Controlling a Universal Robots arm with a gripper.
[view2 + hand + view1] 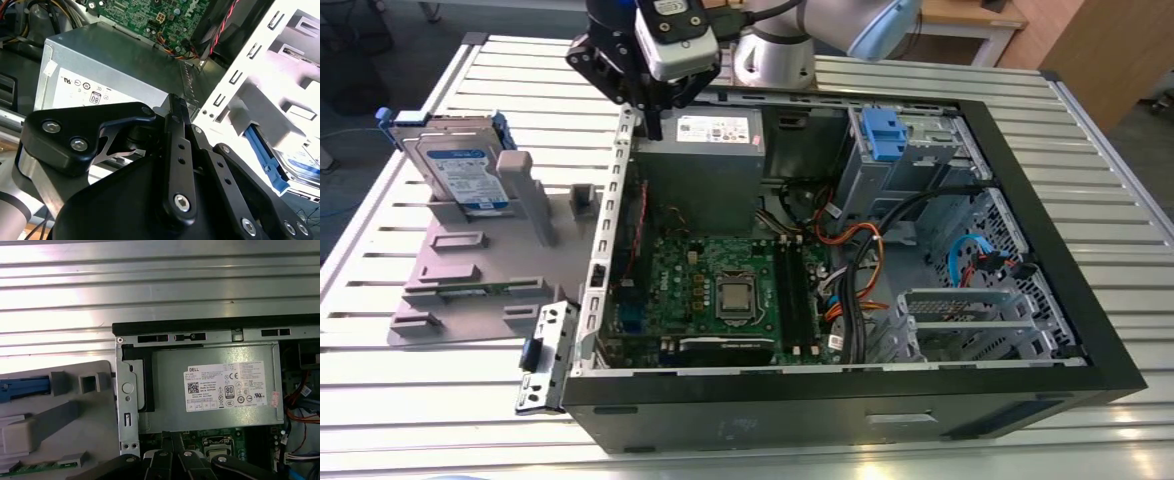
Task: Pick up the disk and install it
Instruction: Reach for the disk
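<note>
Disk (458,165) upright in grey holder (467,280) on slatted surface (400,400), at exterior view's left of open computer case (854,405). Claw (654,128) closed on nothing, above case's edge, well apart. Presumably stiff, dense, shock-fragile: grasp by edges of blue frame (383,120).

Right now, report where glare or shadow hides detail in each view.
Exterior view: even light, though the computer case interior is dim. Second wrist view: the disk and grey fixture wash out white. First wrist view: glare bands the slatted table.
</note>
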